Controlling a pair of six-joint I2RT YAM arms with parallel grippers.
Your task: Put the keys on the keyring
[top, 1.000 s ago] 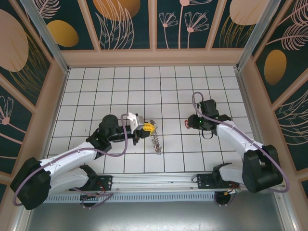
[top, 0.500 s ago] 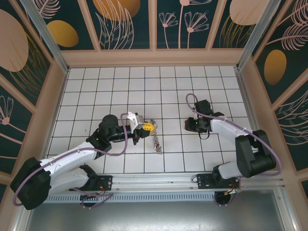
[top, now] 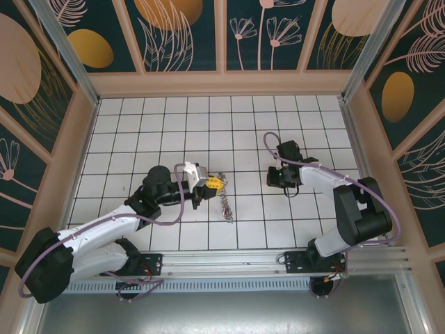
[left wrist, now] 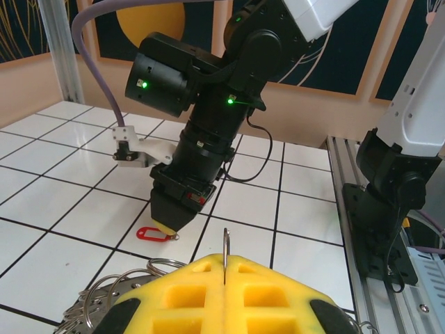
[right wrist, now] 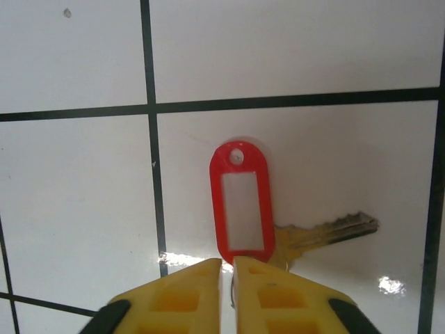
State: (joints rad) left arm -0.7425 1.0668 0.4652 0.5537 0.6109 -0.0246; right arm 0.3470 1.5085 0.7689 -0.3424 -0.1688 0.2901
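The left hand (top: 213,184) sits near the middle of the white tiled desk (top: 139,125), its arm reaching in from 7 o'clock. It is clenched on the keyring (top: 225,201). In the left wrist view a thin edge of its wire stands upright in the seam between the two yellow fingers (left wrist: 188,296), which are pressed together on it. More silvery loops (left wrist: 115,296) bunch at 8 o'clock of that seam. From above, the rest of the keyring trails away from the hand toward 5 o'clock as a short silvery string lying on the tiles.

The right hand (top: 274,179) is at 3 o'clock of the left hand, well apart from it, with its tip down at the desk. From the left wrist, its dark tip comes down right beside the red tag (left wrist: 153,234), which lies flat on a tile at about 8 o'clock of the tip.

In the right wrist view the key (right wrist: 327,231) lies flat inside one tile. Its tag runs from 12 to 6, with a small hole at the 12 o'clock end and a pale label window down its middle. The brass blade sticks out from under the tag's lower end toward 3 o'clock. This hand's fingers (right wrist: 181,296) sit at 6 o'clock of the tag, drawn almost together with a narrow pale slit between them. Their tips reach the tag's lower end (whether they actually pinch it, I cannot tell). The key lies well apart from the keyring.
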